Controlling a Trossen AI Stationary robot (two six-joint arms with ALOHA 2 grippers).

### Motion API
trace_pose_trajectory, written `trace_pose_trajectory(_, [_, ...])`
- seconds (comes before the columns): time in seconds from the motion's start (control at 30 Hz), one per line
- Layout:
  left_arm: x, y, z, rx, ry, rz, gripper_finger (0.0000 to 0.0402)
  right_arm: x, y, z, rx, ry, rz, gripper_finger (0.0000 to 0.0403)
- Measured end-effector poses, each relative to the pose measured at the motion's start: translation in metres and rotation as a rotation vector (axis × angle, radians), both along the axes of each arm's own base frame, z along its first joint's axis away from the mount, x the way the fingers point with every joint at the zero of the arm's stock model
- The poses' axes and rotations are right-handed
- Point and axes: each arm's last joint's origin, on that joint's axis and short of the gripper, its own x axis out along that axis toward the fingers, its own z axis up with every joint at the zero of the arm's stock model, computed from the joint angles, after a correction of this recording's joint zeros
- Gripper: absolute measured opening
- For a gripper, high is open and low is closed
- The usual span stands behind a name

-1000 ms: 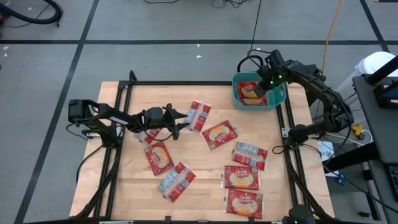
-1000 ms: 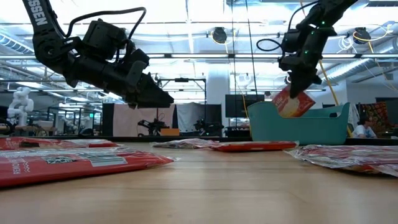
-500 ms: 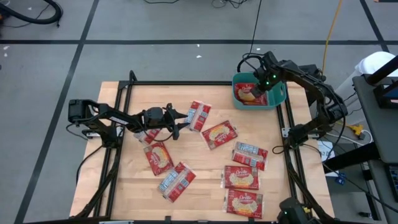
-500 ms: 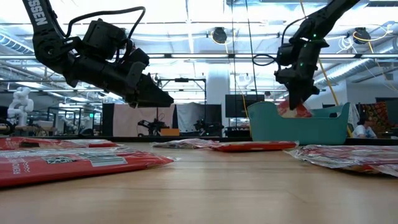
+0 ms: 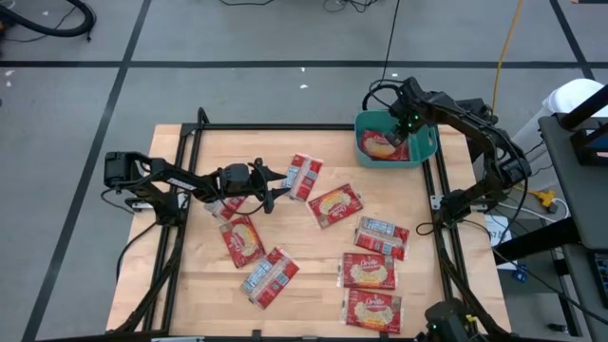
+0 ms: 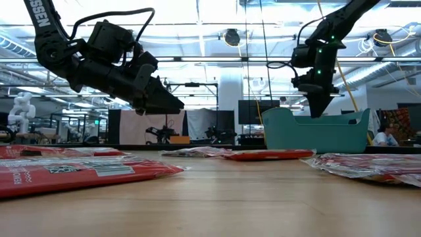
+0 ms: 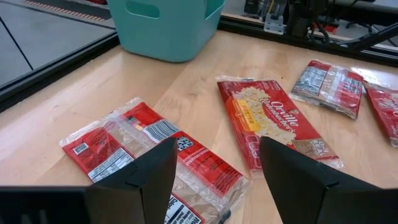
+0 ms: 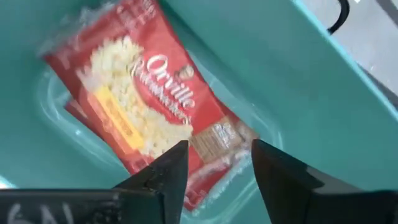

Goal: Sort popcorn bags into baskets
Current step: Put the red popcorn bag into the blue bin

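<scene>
The teal basket [image 5: 359, 141] stands at the table's far right corner. A red popcorn bag [image 8: 143, 106] lies in it, popcorn picture up, on top of another bag. My right gripper [image 8: 217, 168] hangs open just above that bag, inside the basket's rim [image 6: 316, 118]. My left gripper [image 5: 275, 195] hovers open above the table's left half. It points toward a bag lying label side up [image 7: 149, 149] and a bag lying picture side up [image 7: 273, 124], and touches neither. Several more bags lie flat on the wooden top.
Loose bags lie at the middle [image 5: 337, 204], the near right [image 5: 368, 271] and the near left [image 5: 242, 239] of the table. A black frame rail [image 5: 437, 190] runs along the table's right edge beside the basket. Bare wood shows at the far middle.
My right gripper has opened and let go of the popcorn bag. The bag had hung tilted over the basket and has dropped into it, below the rim, picture side up.
</scene>
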Motion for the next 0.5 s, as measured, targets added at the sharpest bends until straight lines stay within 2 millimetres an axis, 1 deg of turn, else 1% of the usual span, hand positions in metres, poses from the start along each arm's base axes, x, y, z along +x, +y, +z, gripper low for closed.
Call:
trace_pose_trajectory(0.1, [0.000,0.000,0.000,-0.003,0.000,0.000,0.0224,0.007,0.006,0.006,-0.027,-0.030,0.014,0.0172])
trace_pose_trajectory(0.2, [0.000,0.000,0.000,-0.005,0.000,0.001,0.0218,0.019,0.022,0.019,-0.051,-0.106,0.062,0.0166])
trace_pose_trajectory(0.27, [0.000,0.000,0.000,-0.006,0.001,0.001,0.0214,0.029,0.037,0.030,-0.068,-0.187,0.107,0.0161])
trace_pose_trajectory(0.37, [0.000,0.000,-0.001,-0.008,0.012,0.002,0.0208,0.042,0.067,0.042,-0.124,-0.303,0.191,0.0155])
trace_pose_trajectory(0.5, [-0.002,0.002,-0.005,-0.003,0.053,0.088,0.0199,0.055,0.108,0.046,-0.184,-0.442,0.299,0.0153])
